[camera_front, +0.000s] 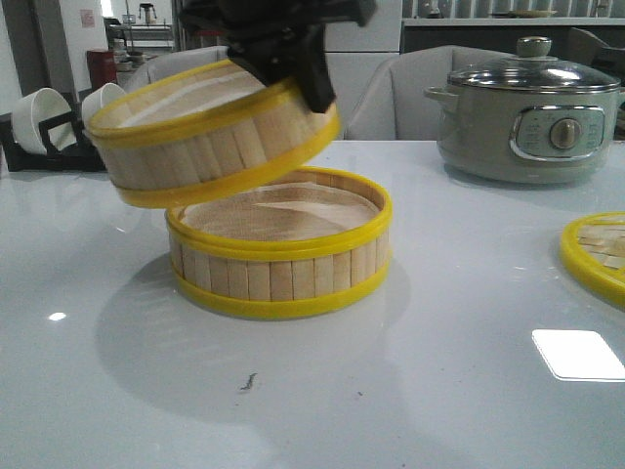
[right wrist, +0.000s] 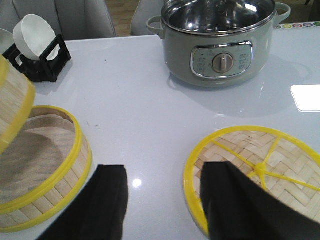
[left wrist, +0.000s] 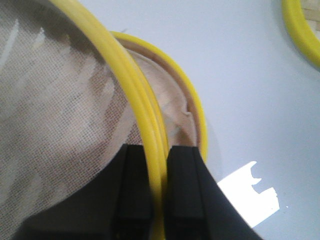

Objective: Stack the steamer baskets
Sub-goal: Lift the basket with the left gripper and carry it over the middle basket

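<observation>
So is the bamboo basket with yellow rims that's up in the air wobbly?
Probably a bit: the raised bamboo basket with yellow rims hangs tilted, pinched at one rim spot by the left gripper. It looks stiff and likely light, holding its round shape.

Tilted basket (camera_front: 210,132) above table basket (camera_front: 278,254); lid (camera_front: 598,256) right, pot (camera_front: 527,112) behind.
</observation>
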Tool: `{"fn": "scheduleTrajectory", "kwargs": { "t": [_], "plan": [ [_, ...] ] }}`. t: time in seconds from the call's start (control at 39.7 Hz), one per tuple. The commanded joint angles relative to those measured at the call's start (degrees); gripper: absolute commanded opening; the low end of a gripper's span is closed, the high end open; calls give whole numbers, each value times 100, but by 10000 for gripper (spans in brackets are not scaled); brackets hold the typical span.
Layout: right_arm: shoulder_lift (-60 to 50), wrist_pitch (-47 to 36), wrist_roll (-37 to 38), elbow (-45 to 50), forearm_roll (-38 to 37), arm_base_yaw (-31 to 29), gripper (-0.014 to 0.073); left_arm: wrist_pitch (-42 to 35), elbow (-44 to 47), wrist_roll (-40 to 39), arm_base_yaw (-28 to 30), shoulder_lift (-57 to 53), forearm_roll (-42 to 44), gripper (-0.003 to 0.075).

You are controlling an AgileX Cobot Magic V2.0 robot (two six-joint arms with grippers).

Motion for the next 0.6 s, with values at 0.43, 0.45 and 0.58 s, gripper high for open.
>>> {"fn": "scheduleTrajectory", "kwargs": {
  "t": [0.43,0.45,0.58],
  "plan": [
    [1,-437,-31,-213,-83,0,442,-852,-312,0,-320,328,-502,91],
    [1,-437,-31,-213,-83,0,442,-882,-312,0,-320,342,-524,91],
    [1,-426,-31,-213,-83,0,442,-994,-312,0,-320,342,-630,91]
  ]
}}
